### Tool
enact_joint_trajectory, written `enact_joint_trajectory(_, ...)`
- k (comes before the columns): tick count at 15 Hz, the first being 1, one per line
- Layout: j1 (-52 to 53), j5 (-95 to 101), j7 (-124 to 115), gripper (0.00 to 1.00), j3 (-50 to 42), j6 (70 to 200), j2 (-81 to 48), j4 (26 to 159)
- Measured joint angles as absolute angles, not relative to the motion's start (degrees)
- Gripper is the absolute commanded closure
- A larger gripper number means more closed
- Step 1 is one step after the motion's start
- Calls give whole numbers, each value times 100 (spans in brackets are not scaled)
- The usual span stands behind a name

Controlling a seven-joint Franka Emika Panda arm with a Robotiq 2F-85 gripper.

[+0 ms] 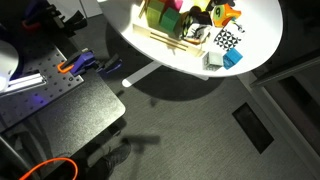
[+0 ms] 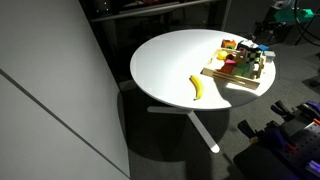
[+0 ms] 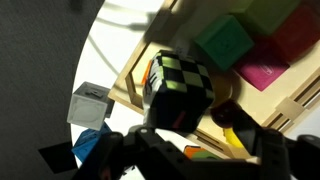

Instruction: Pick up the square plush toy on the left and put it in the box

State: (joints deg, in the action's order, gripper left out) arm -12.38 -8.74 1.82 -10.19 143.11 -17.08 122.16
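Wrist view puts the black-and-white checkered plush cube (image 3: 180, 88) directly ahead of the Robotiq gripper (image 3: 185, 138), filling the space between its dark, blurred fingers. Whether the jaws are pressed onto it or only straddle it, I cannot tell. Beyond the jaws, past the toy, lies the wide, shallow box with a light wooden frame (image 3: 128, 88), which holds a green block (image 3: 225, 42) and a pink block (image 3: 262, 72). Off to one side of the jaws sit a small white cube (image 3: 90, 103) and a small blue cube (image 3: 90, 146), both apart from the toy. In an exterior view the checkered cube (image 1: 227, 40) appears close beside the box (image 1: 165, 37) and outside it, over the round white table (image 1: 260, 30).

The toy is probably light and soft, and its fabric should grip well. It will likely yield under pressure, so the jaws would need to close further than on a stiff block. The best hold looks to be two opposite flat faces at mid-height, centred. Corners would squash unevenly and could let it twist out.
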Motion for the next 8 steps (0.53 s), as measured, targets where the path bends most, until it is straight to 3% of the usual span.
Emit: enact_joint_trajectory(8, -1175, -1274, 472, 0, -532, 12892, -1300, 12248)
